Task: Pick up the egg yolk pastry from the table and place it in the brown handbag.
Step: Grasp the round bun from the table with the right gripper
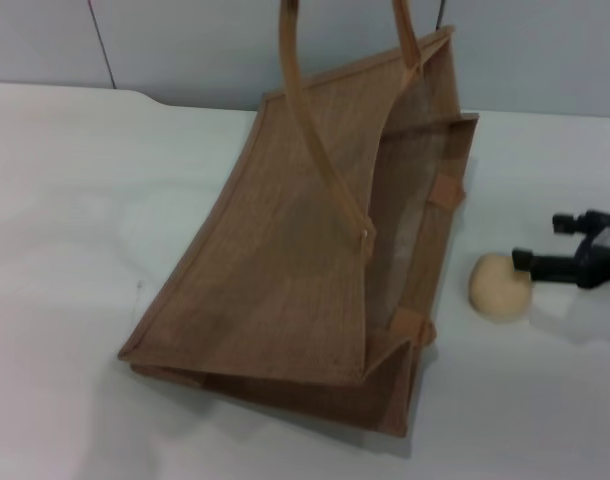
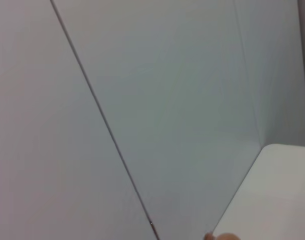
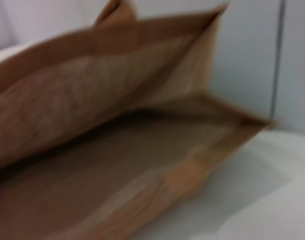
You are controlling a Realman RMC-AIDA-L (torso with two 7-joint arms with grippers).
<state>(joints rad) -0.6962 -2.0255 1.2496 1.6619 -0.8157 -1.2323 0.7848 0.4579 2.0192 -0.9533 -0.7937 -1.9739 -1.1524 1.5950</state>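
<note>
The white table (image 1: 75, 250) carries the brown handbag (image 1: 285, 270), mouth gaping toward the right, nothing visible inside. The egg yolk pastry (image 1: 499, 286) sits just beside that mouth. The right gripper (image 1: 545, 243), fingers apart, is at the pastry's right side.

a: the two ends of one thin arched handle (image 1: 315, 140) of the large tan-brown woven jute tote (image 1: 275, 270) run off the head view's top edge.
b: and the black right gripper (image 1: 545, 245)?
a: its arm is cut off at the right edge, and one finger (image 1: 525, 261) covers the edge of the small round pale-yellow dough ball (image 1: 497, 287).
b: the right wrist view?
a: blurred, with the tote (image 3: 92, 150) overflowing the frame.
</note>
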